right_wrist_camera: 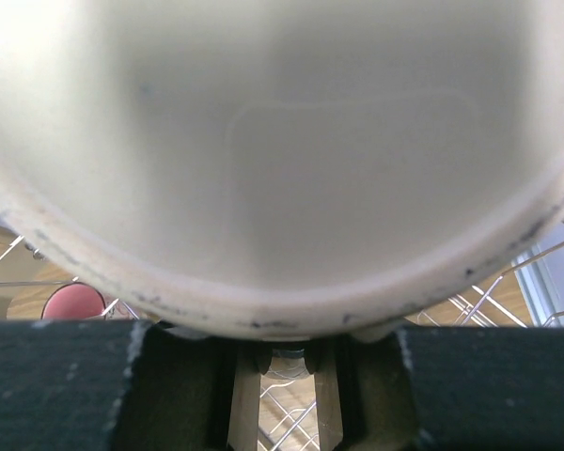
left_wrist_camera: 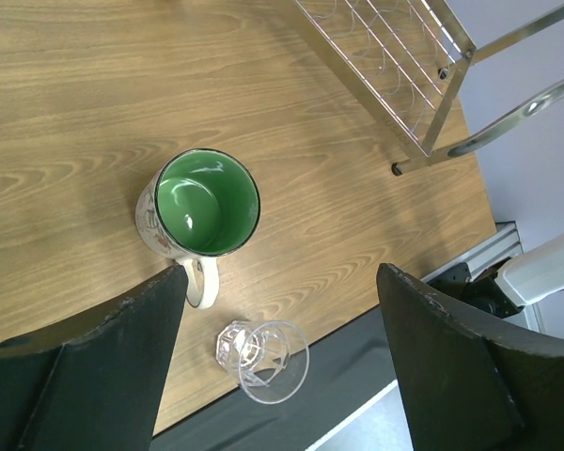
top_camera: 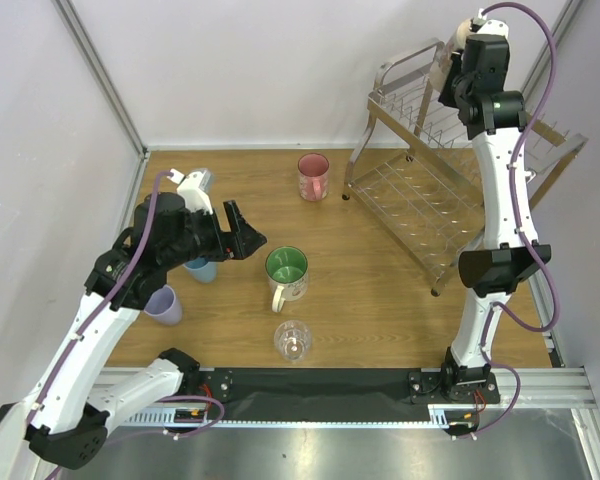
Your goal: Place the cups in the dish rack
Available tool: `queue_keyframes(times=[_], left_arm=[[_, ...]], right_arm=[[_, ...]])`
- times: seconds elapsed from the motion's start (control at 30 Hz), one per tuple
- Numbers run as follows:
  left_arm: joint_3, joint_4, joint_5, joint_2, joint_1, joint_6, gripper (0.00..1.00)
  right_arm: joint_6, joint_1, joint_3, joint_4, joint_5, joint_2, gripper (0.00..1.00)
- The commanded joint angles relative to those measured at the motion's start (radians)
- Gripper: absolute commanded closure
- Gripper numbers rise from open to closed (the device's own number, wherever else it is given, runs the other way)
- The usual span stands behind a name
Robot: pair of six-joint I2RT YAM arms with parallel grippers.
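Beige mug (top_camera: 446, 62), upper right of the top view, is clamped in the right gripper (right_wrist_camera: 282, 374) above the top tier of the dish rack (top_camera: 420, 205), seemingly not touching it. The left gripper (top_camera: 250, 238) hangs spread wide just left of the green-lined white mug (top_camera: 286, 268) at centre frame.

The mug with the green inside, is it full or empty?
Empty. The left wrist view looks down into the mug: its bare green bottom and walls show, with no liquid or object inside.
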Motion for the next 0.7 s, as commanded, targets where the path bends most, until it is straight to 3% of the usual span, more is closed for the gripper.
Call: queue_keyframes(times=[0.0,0.3,0.67], left_arm=[[0.045,0.002,0.018,-0.001,0.013,0.025,0.12],[0.033,-0.008,0.019,-0.009,0.019,0.028,0.12],[0.033,-0.007,0.033,0.0,0.024,0.042,0.12]], right_arm=[[0.025,0.005,0.047,0.098,-0.008,0.0,1.0],[-0.044,0.107,0.062,0.109,0.084,-0.043,1.0],[-0.055,0.101,0.033,0.103,0.095,-0.049,1.0]])
